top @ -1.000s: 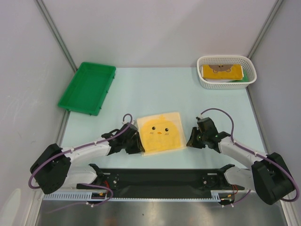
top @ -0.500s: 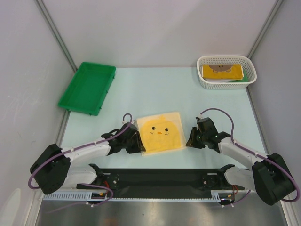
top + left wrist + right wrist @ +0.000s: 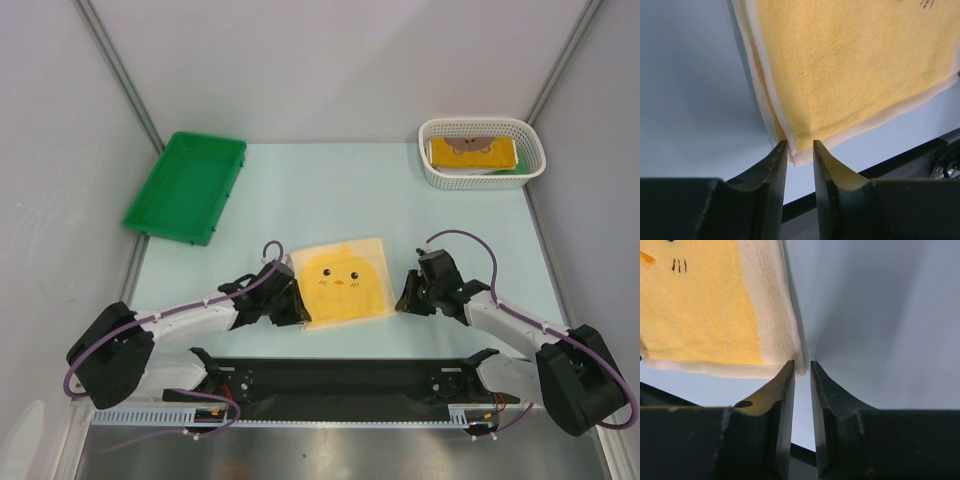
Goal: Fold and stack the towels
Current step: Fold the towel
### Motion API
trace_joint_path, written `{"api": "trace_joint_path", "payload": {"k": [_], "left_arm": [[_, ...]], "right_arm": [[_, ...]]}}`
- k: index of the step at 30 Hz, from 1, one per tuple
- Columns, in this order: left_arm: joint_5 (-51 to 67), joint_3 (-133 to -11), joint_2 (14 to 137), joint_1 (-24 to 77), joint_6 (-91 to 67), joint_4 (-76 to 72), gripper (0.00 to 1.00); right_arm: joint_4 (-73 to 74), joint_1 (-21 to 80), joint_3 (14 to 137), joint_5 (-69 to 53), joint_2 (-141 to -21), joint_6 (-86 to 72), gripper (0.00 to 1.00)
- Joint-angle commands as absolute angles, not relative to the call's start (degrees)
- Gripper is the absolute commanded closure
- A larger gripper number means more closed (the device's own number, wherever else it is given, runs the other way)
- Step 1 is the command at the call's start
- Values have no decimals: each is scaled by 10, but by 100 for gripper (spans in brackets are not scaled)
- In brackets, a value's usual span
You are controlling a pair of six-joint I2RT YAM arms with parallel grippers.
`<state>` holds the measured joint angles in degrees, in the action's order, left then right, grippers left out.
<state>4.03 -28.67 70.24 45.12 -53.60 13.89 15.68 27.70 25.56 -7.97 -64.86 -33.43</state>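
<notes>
Barely anything has changed over the last second: your left arm has nudged its shoulder a shade inward, and the yellow towel (image 3: 345, 280) with the chick's face lies spread flat where it lay, on the near middle of the counter (image 3: 300, 190). It sits squarely between your two arms, nearly square itself and turned a little. Its near edge runs left to right along the arms' side of the counter. Your left fingers (image 3: 772, 175) stand at the towel's near-left corner, held close with a slim gap, and the corner's pale hem pokes into the mouth of that gap. Whether it is truly nipped cannot be told. Your right fingers (image 3: 780, 395) mirror them at the near-right corner, drawn to a narrow slit with the hem's tip just at the opening, and again the grip cannot be judged. Each arm is equally close to its own corner, so the fold likely turns on carrying that near edge straight away from you, toward the far hem. More folded towels (image 3: 470, 152) wait in the white mesh basket (image 3: 535, 160) at far right, and the green tray (image 3: 185, 185) sits at far left.
</notes>
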Motion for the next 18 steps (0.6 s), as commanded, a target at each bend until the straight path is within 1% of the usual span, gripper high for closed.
{"api": "trace_joint_path", "payload": {"k": [1, 8, 9, 10, 11, 14, 18], "left_arm": [[38, -305, 717, 457, -547, 117, 69], [36, -293, 730, 457, -551, 107, 73], [34, -293, 729, 457, -550, 107, 78], [33, -292, 728, 457, -550, 106, 80], [32, -293, 727, 457, -549, 108, 88], [30, -302, 724, 457, -545, 119, 100], [30, -309, 723, 458, -542, 125, 100]], "right_arm": [[146, 281, 258, -76, -642, -337, 76], [147, 282, 258, -72, -641, -336, 76], [145, 282, 258, -73, -642, -336, 76], [144, 282, 258, -73, -643, -337, 76], [142, 282, 258, -73, -645, -337, 76], [142, 282, 263, -75, -650, -336, 74], [136, 282, 263, -78, -652, -340, 74]]}}
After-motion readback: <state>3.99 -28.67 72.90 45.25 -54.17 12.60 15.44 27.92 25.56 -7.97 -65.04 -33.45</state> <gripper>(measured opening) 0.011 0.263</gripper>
